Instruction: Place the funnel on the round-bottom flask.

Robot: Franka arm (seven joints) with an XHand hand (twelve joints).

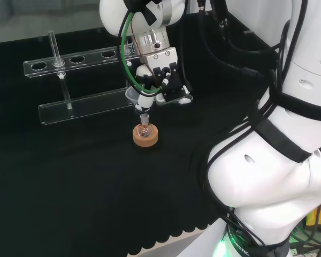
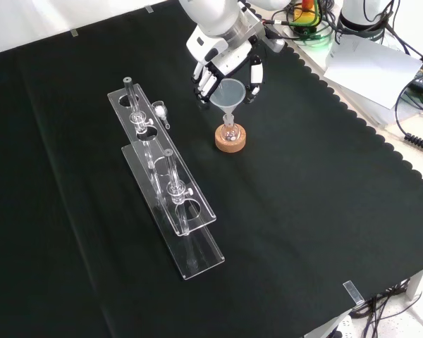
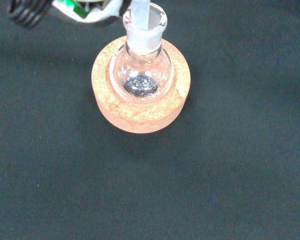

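Now the funnel (image 2: 230,94) hangs stem-down over the round-bottom flask (image 3: 141,70), its stem (image 3: 140,15) already entering the neck in the wrist view. Flask sits in its cork ring (image 2: 230,139) beside the clear tube rack (image 2: 170,190). Hand (image 2: 222,67) has fingers curled round the funnel's cone. Best practice, I judge: lower plumb, release only once seated.
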